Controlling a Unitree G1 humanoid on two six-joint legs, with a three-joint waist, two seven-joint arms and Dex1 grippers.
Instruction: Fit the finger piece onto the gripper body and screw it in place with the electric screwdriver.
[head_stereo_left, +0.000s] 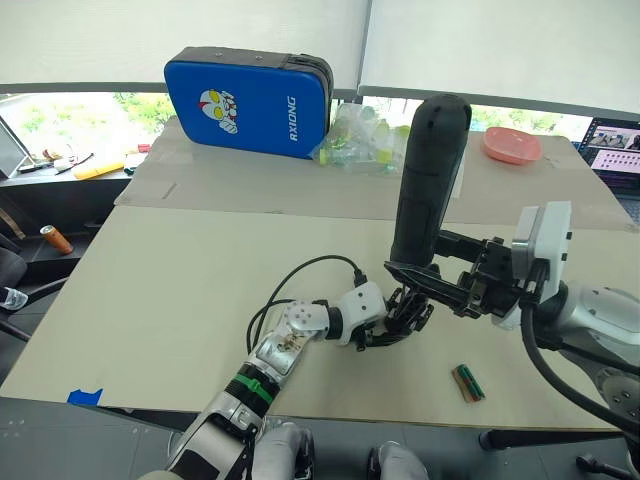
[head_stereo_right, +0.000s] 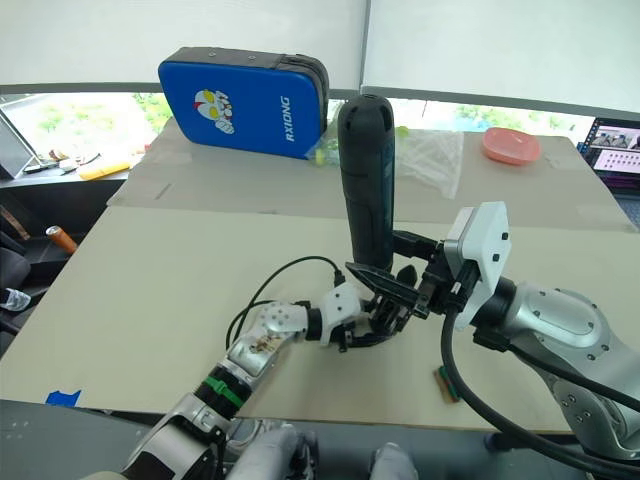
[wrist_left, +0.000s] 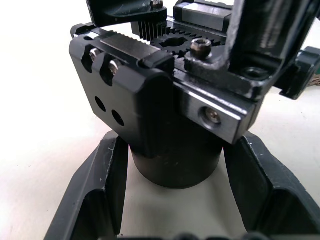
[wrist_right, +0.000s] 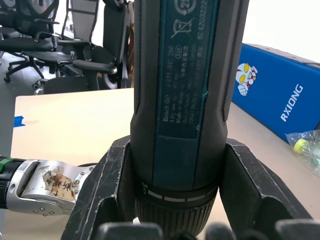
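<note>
The right gripper has its jaws clamped low on the upright electric screwdriver (top-heavy, likely to tip). On the worktop, the left gripper jaws flank the rigid gripper body at its round base, contact unclear.

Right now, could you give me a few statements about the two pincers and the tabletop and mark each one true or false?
1. The right pincer holds the electric screwdriver upright. True.
2. The left pincer is shut around the round base of the gripper body. True.
3. The electric screwdriver lies flat on the table. False: it stands upright in the right pincer, above the gripper body.
4. The blue case sits at the near edge by the robot. False: it is at the far side.
5. A pink dish rests at the far right. True.
</note>
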